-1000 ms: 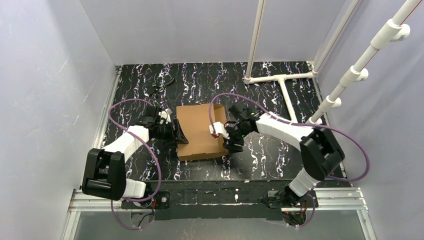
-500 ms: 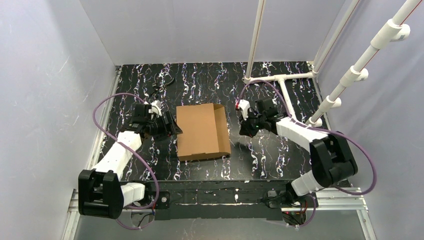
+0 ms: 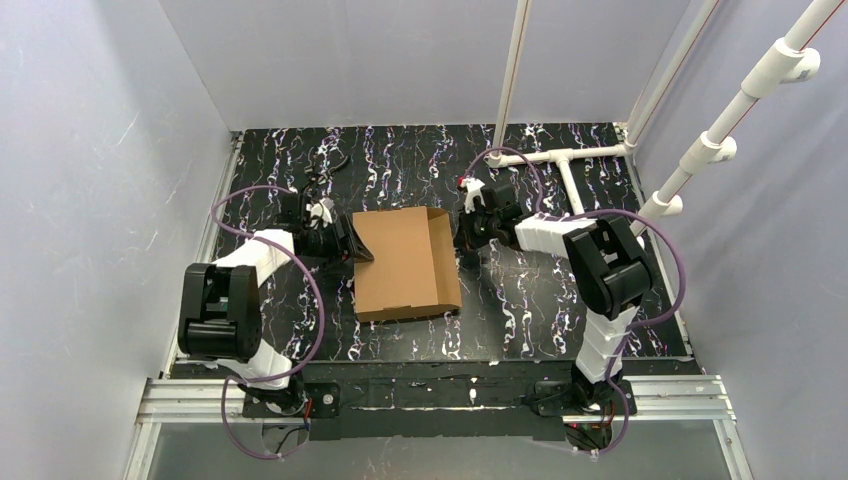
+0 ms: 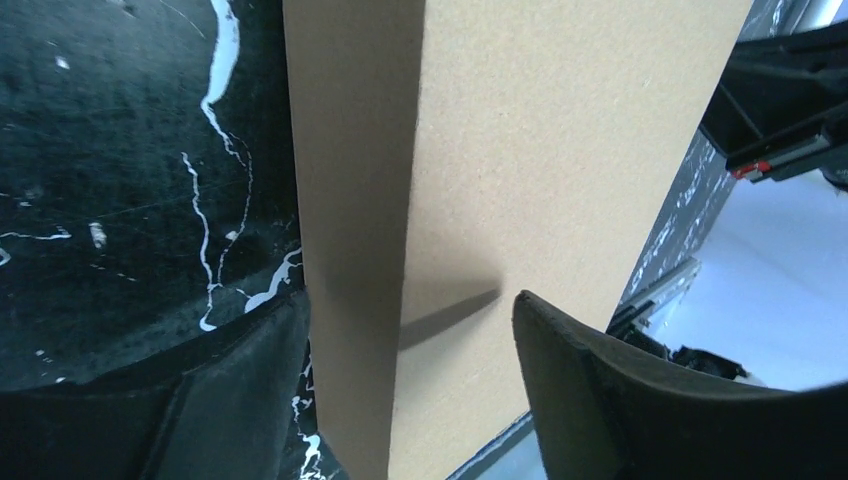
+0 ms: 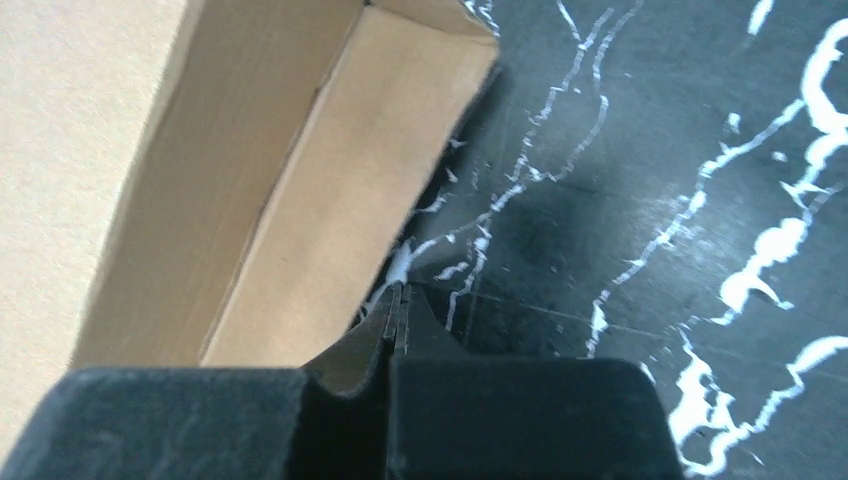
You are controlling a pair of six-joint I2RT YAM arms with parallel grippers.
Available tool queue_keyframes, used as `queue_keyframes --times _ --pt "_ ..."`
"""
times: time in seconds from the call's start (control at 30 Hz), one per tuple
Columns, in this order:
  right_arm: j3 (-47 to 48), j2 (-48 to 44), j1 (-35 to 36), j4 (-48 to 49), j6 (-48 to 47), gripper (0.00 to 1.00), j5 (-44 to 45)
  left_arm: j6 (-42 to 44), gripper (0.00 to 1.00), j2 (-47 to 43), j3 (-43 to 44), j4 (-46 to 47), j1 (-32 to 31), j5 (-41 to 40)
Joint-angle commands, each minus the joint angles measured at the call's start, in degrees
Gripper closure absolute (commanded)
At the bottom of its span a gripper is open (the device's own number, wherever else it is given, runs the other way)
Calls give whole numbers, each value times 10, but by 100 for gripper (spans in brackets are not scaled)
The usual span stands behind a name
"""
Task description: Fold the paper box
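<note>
Kim: Both arms have moved in the last second. The right gripper (image 3: 466, 238) has left the near right edge of the paper box (image 3: 400, 265) and is now by its far right corner. The left gripper (image 3: 357, 250) is against the box's left side.

Lee: Jaws?

Kim: Right gripper closed tight on nothing, its tip just off the raised right flap (image 5: 300, 190), low over the black marbled mat (image 3: 530, 300). Left gripper spread wide, its fingers (image 4: 610, 400) on either side of the box's left edge. Can't tell whether either one touches the cardboard.

Lee: The box itself?

Kim: Flat on the mat, mid-table, between the two grippers. Plain brown, with the right flap tilted up.
</note>
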Motion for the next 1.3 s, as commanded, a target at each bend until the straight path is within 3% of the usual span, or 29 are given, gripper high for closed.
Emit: queue_keyframes --times 0.0,0.13,0.3,0.63,0.8,1.0,1.17,1.27 --pt "33 25 23 35 60 99 -50 6 35 12 19 -10 -7 56" --pt "69 12 80 26 39 99 -36 6 44 40 26 -10 -35 71" --pt "99 17 132 -8 2 99 -8 3 45 53 38 -14 -64 58" --pt "37 -79 65 -137 -147 98 119 -14 35 -50 9 -36 -19 -19" --pt "-42 -153 62 -175 -175 97 81 -44 32 -129 -33 -58 -10 -25" --pt "-104 -169 90 -193 -155 99 37 -82 35 -172 -102 -85 -19 -8" --pt "-111 -166 124 -176 -126 99 0 -101 40 -159 -114 -65 -69 -1" --pt "-93 -158 140 -168 -94 99 -35 -123 48 -128 -102 -46 -115 -17"
